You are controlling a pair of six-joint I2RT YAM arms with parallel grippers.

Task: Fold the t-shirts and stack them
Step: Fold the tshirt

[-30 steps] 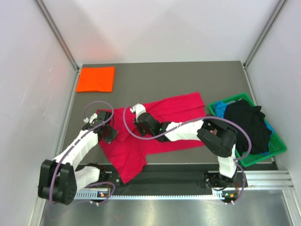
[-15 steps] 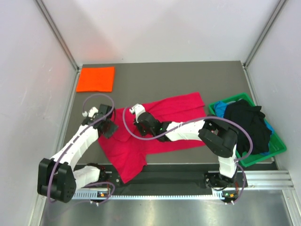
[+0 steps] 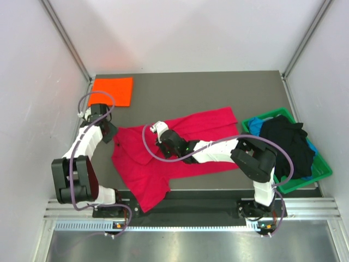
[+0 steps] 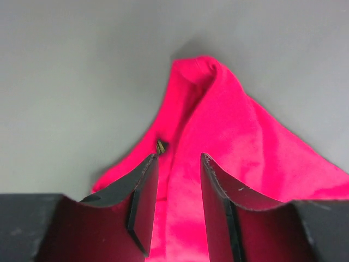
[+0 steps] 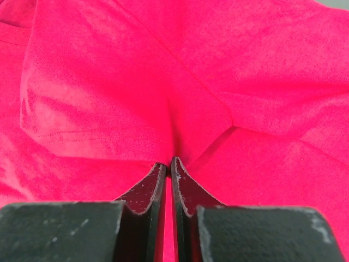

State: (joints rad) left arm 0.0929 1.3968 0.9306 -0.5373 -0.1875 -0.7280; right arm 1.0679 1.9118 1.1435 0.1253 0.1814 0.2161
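Observation:
A crimson-red t-shirt (image 3: 207, 126) lies spread across the middle of the table. My left gripper (image 3: 110, 135) hovers open at its left edge. In the left wrist view the left gripper (image 4: 178, 161) has red cloth (image 4: 245, 142) showing in the gap between its fingers, with a peaked fold beyond. My right gripper (image 3: 162, 147) rests on the shirt's middle. The right wrist view shows the right gripper (image 5: 169, 164) shut on a pinched fold of the red shirt (image 5: 109, 82). A bright orange t-shirt (image 3: 112, 91) lies folded at the far left corner.
A green bin (image 3: 315, 176) at the right edge holds a black t-shirt (image 3: 286, 143) and a blue one (image 3: 254, 126). White walls close in the table on the left, back and right. The left arm's cable (image 3: 92, 98) loops near the orange shirt.
My left gripper has opened, let go of the red shirt's left edge and drawn back up and to the left. The right gripper has stayed pinched on the shirt.

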